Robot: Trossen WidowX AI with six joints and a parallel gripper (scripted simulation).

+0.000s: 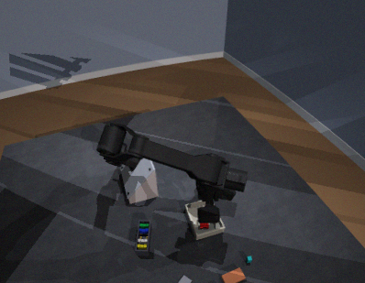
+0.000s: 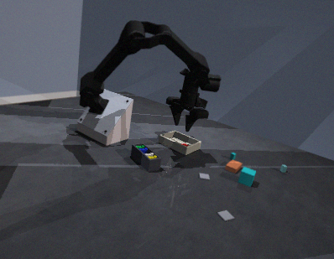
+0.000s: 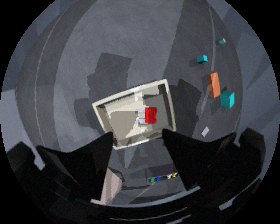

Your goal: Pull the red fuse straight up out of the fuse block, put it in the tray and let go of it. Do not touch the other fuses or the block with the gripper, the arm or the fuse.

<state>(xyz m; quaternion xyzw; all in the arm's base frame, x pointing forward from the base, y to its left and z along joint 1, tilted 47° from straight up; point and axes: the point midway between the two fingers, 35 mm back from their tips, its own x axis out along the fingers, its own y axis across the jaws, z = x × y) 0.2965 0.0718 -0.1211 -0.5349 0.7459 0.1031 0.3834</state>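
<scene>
Red fuse [image 3: 150,115] lies on the floor of the tray [image 3: 164,90], toward the wall nearest the scattered blocks, free of any grip; the top view shows it at the same spot [image 1: 204,225] inside the tray's pale rim [image 1: 190,213]. Directly above the tray hangs the hand [image 2: 184,116], pointing down with its fingers [image 2: 176,113] spread fairly wide and nothing between them, so the fuse rests by its own weight, as the task requires. The hand hangs above the rim, not inside the tray, which keeps the fingers away from the tray walls and from the fuse.

Beside the tray, toward the arm's pale base [image 2: 106,121], stands the fuse block [image 2: 145,157], separate from the tray and untouched. In the top view its remaining fuses sit in a row: green [image 1: 144,225], blue [image 1: 143,232], white and yellow [image 1: 141,245]. The arm arches over from its base and comes down on the tray's side of the block, so no link hangs over the block.

In front of the tray and to its right in the exterior view, the surface [image 2: 120,217] carries loose distractors: an orange block [image 2: 233,166], a teal cube [image 2: 247,176] and grey tiles [image 2: 226,215], all well apart from the tray. By judgement, the task's placing and release are complete.
</scene>
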